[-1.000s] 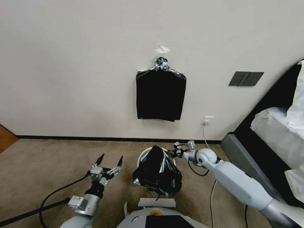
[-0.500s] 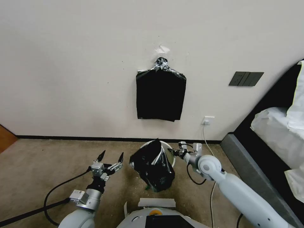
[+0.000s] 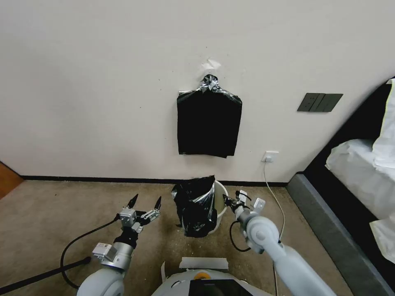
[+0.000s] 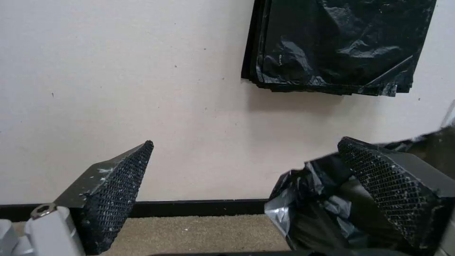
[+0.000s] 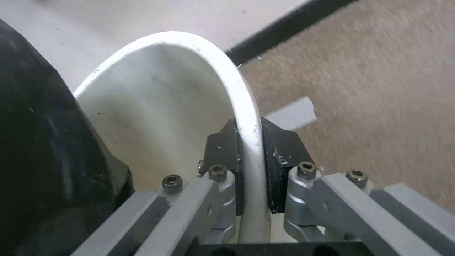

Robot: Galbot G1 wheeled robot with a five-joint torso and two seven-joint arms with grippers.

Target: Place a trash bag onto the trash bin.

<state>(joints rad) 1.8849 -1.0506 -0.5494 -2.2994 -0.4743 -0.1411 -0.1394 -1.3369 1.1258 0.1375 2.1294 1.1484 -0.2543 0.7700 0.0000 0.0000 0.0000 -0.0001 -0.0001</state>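
Observation:
The cream-white trash bin [image 3: 221,201] stands on the carpet close to the wall. The crinkled black trash bag [image 3: 195,207] hangs over its rim on the left side and down the outside. My right gripper [image 3: 226,201] is shut on the bin's rim at the right. In the right wrist view the fingers [image 5: 223,149] of the right gripper [image 5: 250,137] clamp the rolled rim of the trash bin [image 5: 199,41], with the trash bag [image 5: 42,142] beside it. My left gripper [image 3: 145,204] stays open, left of the bag and apart from it. The left wrist view has the left gripper [image 4: 246,142] wide open, the trash bag [image 4: 308,199] behind one finger.
A flat bundle of black bags [image 3: 209,121] hangs taped on the wall above the bin, as does the bundle [image 4: 336,42] in the left wrist view. A wall socket [image 3: 270,156] with a white cable is at the right. A bed [image 3: 362,172] fills the right side.
The right arm has turned the bin and bag. The bag now hangs down the bin's left side. The left gripper barely moved.

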